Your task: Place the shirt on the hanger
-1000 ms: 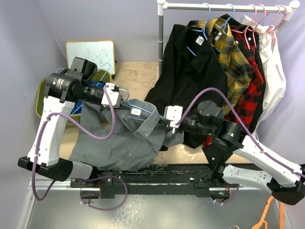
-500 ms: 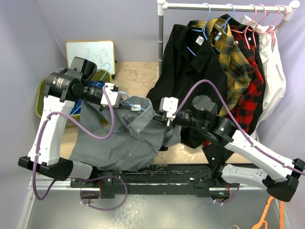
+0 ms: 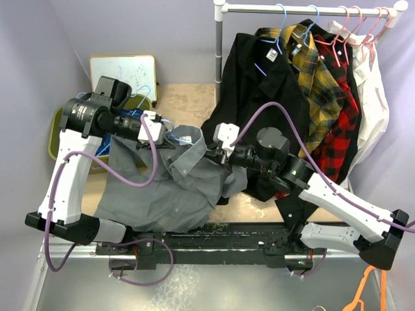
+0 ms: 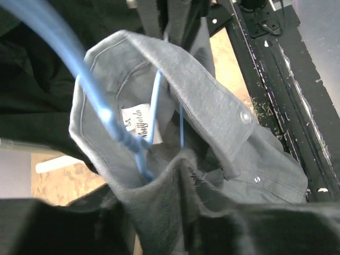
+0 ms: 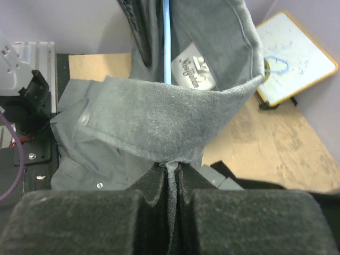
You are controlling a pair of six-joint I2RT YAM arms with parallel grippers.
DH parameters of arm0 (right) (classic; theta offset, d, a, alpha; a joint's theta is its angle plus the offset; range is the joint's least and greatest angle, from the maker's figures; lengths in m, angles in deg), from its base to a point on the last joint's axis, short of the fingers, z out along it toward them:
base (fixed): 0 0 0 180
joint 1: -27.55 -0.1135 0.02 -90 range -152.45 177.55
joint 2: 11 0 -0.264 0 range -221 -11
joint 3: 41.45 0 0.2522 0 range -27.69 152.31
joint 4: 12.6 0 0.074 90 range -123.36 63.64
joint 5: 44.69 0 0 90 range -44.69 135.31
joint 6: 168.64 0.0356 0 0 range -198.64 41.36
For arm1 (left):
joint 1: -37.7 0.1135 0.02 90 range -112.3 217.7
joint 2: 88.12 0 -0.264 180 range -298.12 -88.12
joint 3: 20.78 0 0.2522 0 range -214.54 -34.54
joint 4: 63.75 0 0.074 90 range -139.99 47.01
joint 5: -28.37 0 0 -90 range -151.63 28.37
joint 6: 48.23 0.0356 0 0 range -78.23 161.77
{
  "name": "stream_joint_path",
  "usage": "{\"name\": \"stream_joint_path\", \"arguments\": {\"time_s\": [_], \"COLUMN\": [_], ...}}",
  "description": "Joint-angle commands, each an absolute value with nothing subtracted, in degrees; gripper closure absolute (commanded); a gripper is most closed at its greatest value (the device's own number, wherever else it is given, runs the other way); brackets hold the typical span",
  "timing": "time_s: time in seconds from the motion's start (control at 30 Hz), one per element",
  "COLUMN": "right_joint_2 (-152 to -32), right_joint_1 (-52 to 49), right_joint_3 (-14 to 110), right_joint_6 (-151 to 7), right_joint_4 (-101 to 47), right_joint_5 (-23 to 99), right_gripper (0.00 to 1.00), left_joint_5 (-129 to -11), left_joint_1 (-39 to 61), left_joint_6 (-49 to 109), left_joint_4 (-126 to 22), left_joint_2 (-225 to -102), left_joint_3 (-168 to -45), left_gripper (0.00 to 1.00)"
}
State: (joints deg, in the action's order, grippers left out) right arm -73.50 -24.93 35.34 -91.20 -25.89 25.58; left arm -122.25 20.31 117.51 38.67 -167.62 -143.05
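Threading step: right end effector [image 5: 171, 178] clamped tight on collar [image 5: 159, 122] fold of grey shirt [image 3: 175, 188], held up between arms. Light-blue hanger [image 4: 106, 114] sits inside neck opening. Left end effector [image 3: 162, 131] at collar, grip unclear. Next move likely calls for drawing collar over hanger shoulder, cloth kept taut.

The shirt [image 3: 162, 194] lies heaped on the worktop [image 3: 188, 103], left of centre, between the two arms. The hanger [image 4: 101, 111] sits inside its raised collar. The right fingers [image 5: 79, 223] pinch the collar's edge from the right. Behind, to the right, clothes [image 3: 259, 91] hang on a rail [image 3: 305, 9]; a board [image 3: 122, 71] stands back left.
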Motion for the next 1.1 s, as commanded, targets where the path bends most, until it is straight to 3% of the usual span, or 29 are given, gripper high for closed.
{"name": "stream_joint_path", "arguments": {"time_s": [0.0,0.03,0.07,0.13,0.53,0.87,1.07], "right_joint_2": [-66.5,-64.1,-61.5,-57.0,-46.5,-56.9,-63.9], "right_joint_1": [-25.6,-25.6,-25.6,-25.6,-25.6,-25.6,-25.6], "right_joint_3": [30.8,28.0,26.5,24.4,24.1,62.8,76.0], "right_joint_6": [-82.6,-80.8,-79.0,-76.4,-66.7,-73.1,-76.7], "right_joint_4": [-19.1,-19.4,-20.2,-22.8,-34.1,-66.0,-70.5], "right_joint_5": [38.4,42.2,44.6,47.5,63.7,80.7,87.2], "right_gripper": [1.0,1.0,1.0,1.0,1.0,1.0,1.0], "left_joint_5": [-117.9,-114.8,-112.3,-108.2,-104.1,-55.5,-49.6], "left_joint_1": [19.4,19.5,19.6,19.6,19.7,23.5,25.9], "left_joint_6": [107.4,106.1,105.3,103.9,89.4,57.2,49.0], "left_joint_4": [29.1,28.1,27.6,26.6,20.3,-5.3,-3.2], "left_joint_2": [-166.2,-165.6,-165.0,-164.0,-161.1,-156.9,-154.0], "left_joint_3": [-142.0,-141.0,-140.0,-138.0,-140.2,-140.8,-140.6], "left_gripper": [0.39,0.29,0.1,0.0,0.01,0.01,0.01]}}
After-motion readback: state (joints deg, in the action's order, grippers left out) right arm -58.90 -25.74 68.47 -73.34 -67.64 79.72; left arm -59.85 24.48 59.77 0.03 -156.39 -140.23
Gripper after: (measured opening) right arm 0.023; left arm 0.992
